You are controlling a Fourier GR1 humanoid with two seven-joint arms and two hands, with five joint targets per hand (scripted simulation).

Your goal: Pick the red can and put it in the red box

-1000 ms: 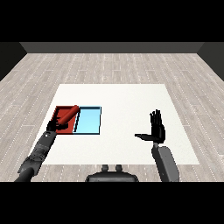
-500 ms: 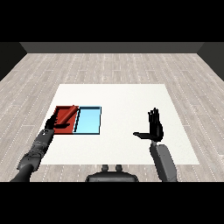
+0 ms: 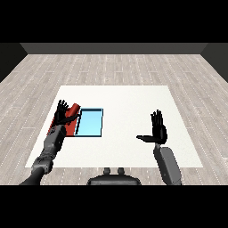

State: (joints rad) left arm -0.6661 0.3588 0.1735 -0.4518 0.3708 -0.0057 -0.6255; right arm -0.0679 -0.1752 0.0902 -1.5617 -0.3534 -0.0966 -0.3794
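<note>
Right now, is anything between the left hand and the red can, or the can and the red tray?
Nothing visible does. The open left hand is right beside the red can, which seems to lie over the red tray already.

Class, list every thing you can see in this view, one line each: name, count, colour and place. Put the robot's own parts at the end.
Table: one, white, centre of the wooden floor.
Red tray: one, red, left part of the table, largely covered by the left hand.
Light blue tray: one, light blue, directly right of the red tray, side by side with it.
Red can: one, red, partly hidden by the left hand, over the red tray.
Left hand: one, black, fingers spread, over the red tray.
Right hand: one, black, fingers straight, raised over the table's right part.
Forearms: two, grey, rising from the lower corners.
</note>
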